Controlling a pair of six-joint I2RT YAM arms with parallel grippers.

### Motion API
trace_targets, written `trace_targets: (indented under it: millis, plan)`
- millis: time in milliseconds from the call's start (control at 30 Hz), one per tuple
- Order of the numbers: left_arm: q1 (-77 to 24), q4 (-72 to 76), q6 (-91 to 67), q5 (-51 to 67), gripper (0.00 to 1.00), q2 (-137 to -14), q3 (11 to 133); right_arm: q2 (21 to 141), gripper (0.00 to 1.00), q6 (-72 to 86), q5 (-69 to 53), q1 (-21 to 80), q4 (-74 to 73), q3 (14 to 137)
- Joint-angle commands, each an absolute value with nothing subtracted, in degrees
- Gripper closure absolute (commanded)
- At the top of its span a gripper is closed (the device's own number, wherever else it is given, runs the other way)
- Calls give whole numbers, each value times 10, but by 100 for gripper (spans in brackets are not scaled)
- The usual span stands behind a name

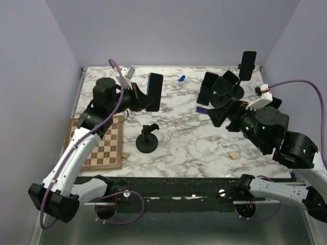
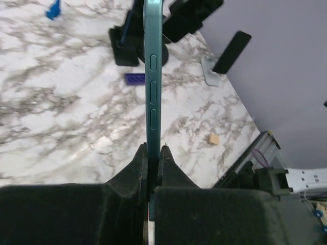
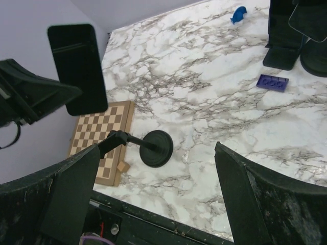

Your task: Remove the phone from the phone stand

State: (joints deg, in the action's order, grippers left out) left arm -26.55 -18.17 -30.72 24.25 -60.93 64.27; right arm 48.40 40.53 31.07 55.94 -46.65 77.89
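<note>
Phone (image 1: 154,92) is clamped by one end between the left jaws, apart from the phone stand (image 1: 147,139), which sits on the marble counter (image 1: 179,148) at the phone's 6 o'clock, while the right jaws gape wide with nothing between them at the stand's 2 o'clock
</note>
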Motion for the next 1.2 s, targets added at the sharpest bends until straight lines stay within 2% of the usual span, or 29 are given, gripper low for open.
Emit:
trace_targets:
  millis: [0,200,333,467,667,900,1033,1167]
  plan:
    - [-171,-277,-226,310,100,-680,740,486,0,390,351,563,-471,766]
    - [-85,-285,-190,326,100,-787,772,535,0,388,334,563,-465,775]
    - [-63,-325,-161,325,100,-905,840,557,0,387,313,564,-475,786]
    - [-38,-306,-158,320,100,-972,857,568,0,392,309,563,-498,785]
    - [19,-365,-120,332,100,-1074,922,564,0,394,320,564,-508,762]
    - [37,-348,-146,337,100,-1135,936,569,0,386,305,563,-481,730]
    - [42,-360,-151,271,100,-1153,954,579,0,382,294,564,-469,728]
    - [50,-399,-137,253,100,-1181,985,581,0,383,295,564,-468,719]
